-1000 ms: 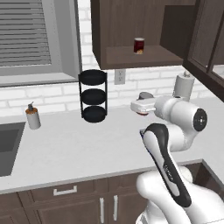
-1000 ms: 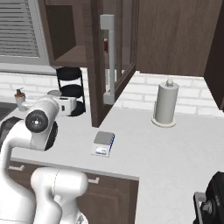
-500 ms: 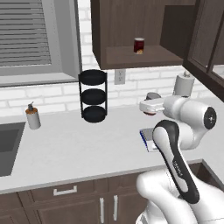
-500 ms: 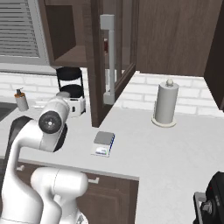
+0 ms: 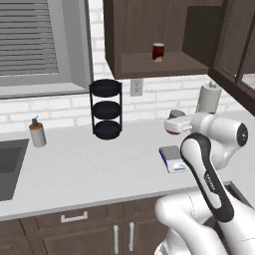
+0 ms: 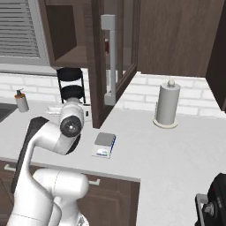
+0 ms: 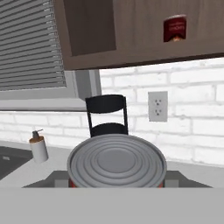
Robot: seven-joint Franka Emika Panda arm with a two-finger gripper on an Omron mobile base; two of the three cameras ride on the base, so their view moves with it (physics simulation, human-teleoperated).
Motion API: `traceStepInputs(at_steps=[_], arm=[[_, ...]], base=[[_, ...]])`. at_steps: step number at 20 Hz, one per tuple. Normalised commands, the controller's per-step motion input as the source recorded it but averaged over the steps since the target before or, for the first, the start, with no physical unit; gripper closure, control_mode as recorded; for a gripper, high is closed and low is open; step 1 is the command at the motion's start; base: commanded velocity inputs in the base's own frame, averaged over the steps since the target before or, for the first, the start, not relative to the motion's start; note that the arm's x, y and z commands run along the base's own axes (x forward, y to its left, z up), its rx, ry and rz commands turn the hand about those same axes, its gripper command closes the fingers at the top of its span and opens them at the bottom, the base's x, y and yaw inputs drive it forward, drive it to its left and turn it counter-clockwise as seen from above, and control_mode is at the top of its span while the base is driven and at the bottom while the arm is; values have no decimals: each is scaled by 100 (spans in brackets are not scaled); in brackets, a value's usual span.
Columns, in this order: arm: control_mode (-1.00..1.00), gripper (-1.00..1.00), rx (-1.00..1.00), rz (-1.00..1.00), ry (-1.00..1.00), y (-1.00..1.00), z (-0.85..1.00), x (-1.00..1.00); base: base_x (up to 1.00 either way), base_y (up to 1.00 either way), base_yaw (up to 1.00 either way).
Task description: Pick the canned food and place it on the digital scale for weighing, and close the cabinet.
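The tool point(image 5: 175, 127) is gripping the red can point(image 5: 174, 130) (its ribbed silver lid point(image 7: 117, 162) facing the hand camera), holding it above the counter point(image 5: 89, 164). The scale point(image 5: 173, 158) is sitting just beside, below it.

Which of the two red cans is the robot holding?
The bright red can with silver rims, clamped in the gripper above the white counter near the flat grey scale. The darker maroon can stands alone on the open cabinet's shelf.

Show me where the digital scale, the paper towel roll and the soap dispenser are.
digital scale point(image 6: 104, 140): right base view, grey top plate.
paper towel roll point(image 6: 167, 104): right base view, side of roll.
soap dispenser point(image 5: 37, 135): left base view, bottle body.
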Motion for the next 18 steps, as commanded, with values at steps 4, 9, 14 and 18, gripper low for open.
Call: traceStepInputs(at_steps=[4,9,14,18], arm=[[-100,100,0,11,-5,-17,-38,8],[-100,100,0,11,0,-30,-17,6],[-100,100,-1,8,1,-16,-8,5],[-100,100,-1,7,0,-38,-18,0]], base=[[0,0,0],[0,0,0],[0,0,0],[0,0,0]])
